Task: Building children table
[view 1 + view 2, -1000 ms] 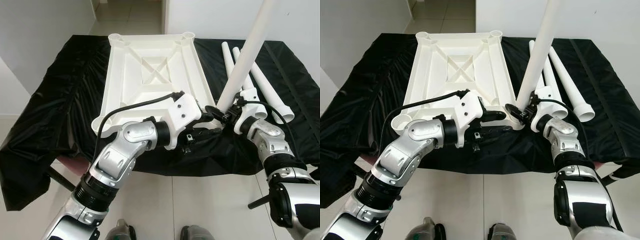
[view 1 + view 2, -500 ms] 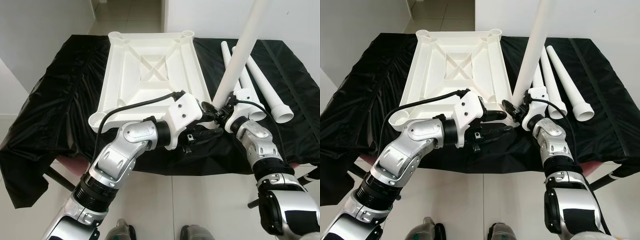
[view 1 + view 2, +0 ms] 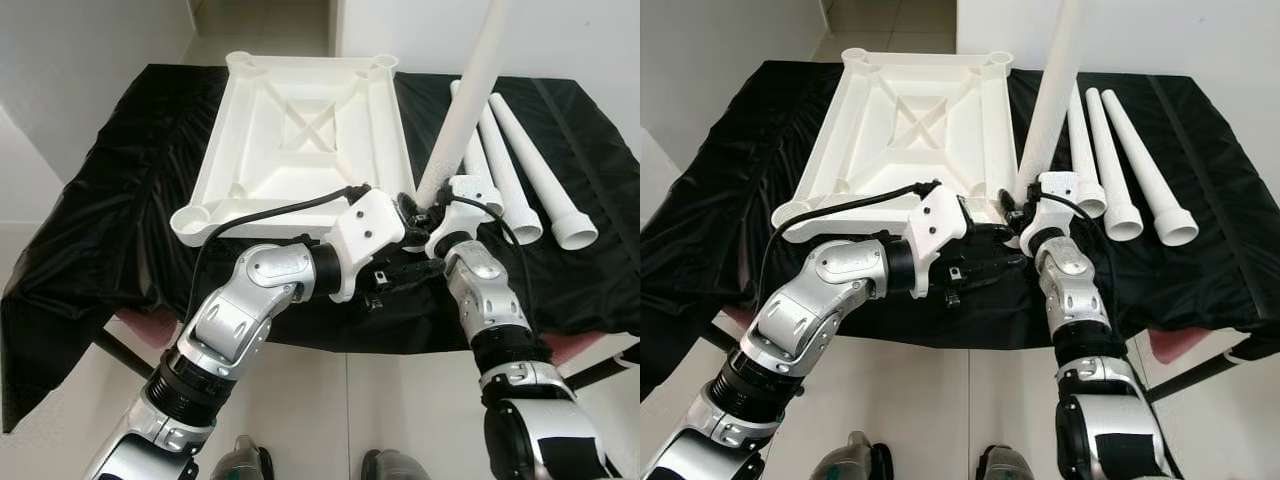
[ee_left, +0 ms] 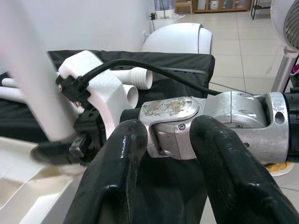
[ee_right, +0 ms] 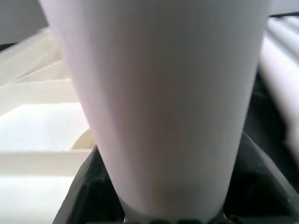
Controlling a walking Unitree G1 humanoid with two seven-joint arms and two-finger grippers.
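Right gripper clamps upright white table leg at near right corner of upside-down tabletop; left gripper open just beside, fingers apart.

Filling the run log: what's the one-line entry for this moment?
right gripper: shut on white table leg, upright at tabletop near corner | left gripper: open beside it | three legs lying on cloth

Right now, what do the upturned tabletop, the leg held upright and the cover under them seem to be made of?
Tabletop: likely moulded plastic, matte white, judging by its ribs and corner sockets.
Leg in the right pincer: the same smooth white look, a tapered tube, probably hollow plastic.
Cover: thin black sheet with a slight sheen and creases, plastic film or coated fabric; cannot tell which.
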